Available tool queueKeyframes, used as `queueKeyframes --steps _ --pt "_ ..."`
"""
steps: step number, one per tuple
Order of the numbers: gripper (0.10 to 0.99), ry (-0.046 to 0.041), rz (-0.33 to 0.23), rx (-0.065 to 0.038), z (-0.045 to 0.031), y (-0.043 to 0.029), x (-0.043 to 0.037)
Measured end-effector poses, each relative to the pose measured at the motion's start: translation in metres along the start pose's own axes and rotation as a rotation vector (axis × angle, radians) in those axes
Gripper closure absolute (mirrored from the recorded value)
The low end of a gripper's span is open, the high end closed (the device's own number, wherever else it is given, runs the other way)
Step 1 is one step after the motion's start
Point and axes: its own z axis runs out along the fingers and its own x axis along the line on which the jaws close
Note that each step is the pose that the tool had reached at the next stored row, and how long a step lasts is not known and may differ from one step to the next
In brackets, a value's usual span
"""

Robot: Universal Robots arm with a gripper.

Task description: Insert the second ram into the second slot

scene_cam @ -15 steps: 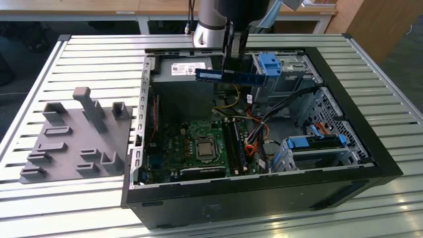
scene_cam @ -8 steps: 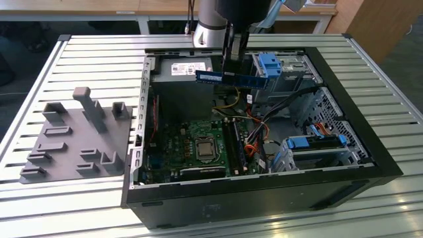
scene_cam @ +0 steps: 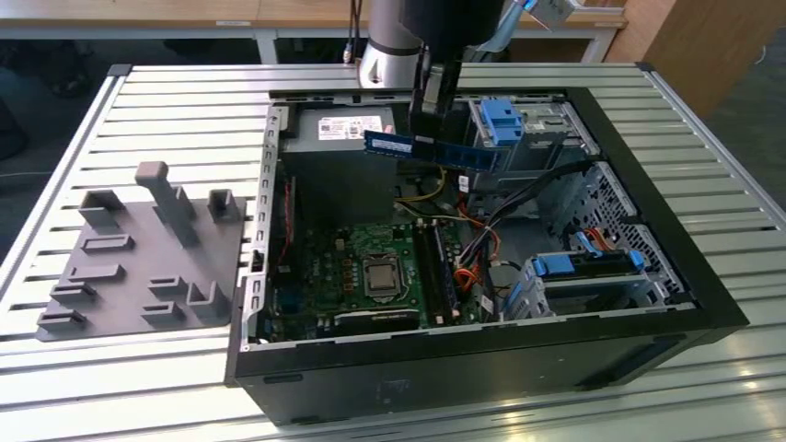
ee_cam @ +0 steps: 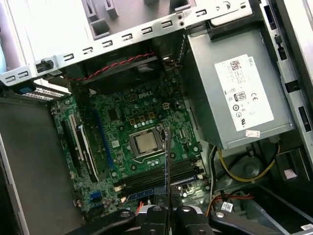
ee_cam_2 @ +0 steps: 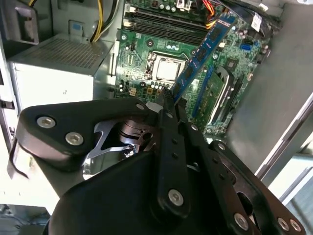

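The gripper is clenched on the second ram and holds it in the air over the open computer case. The blue strip sits pinched between the 2 fingers. Below the gripper lies the green motherboard. Its long memory slots are under the strip and apart from it. The grey power supply is beside the gripper.

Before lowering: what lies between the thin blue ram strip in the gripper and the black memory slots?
Nothing: in the first wrist view the ram strip hangs unobstructed over the memory slots.
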Motion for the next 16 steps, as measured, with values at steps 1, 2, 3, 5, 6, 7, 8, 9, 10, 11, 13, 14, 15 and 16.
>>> queueKeyframes --steps 1,2,3,5,6,7,8,9,10,11,13,14,15,16 --pt "0.949 0.0017 0.013 0.0 0.0004 0.0 0.0" --pt "0.949 0.0034 0.026 0.001 0.0007 0.0 0.0" --pt "0.949 0.0051 0.038 0.001 0.001 0.0 0.0" --pt "0.949 0.0085 0.064 0.002 0.0016 0.0 -0.0001" --pt "0.949 0.0101 0.076 0.002 0.0019 0.0 -0.0001" --pt "0.949 0.0117 0.089 0.002 0.0022 0.0 -0.0001" --pt "0.949 0.0136 0.102 0.003 0.0026 -0.0001 -0.0001" --pt "0.949 0.0154 0.114 0.003 0.0028 -0.0001 -0.0001" --pt "0.949 0.0173 0.124 0.004 0.003 -0.0001 -0.0001" --pt "0.949 0.0193 0.133 0.004 0.0031 -0.0001 -0.0001" --pt "0.949 0.0234 0.148 0.006 0.0033 -0.0001 -0.0001" --pt "0.949 0.0254 0.156 0.007 0.0034 -0.0001 -0.0001" --pt "0.949 0.0271 0.166 0.008 0.0037 -0.0001 -0.0001" --pt "0.949 0.0284 0.179 0.008 0.0041 -0.0001 -0.0001"
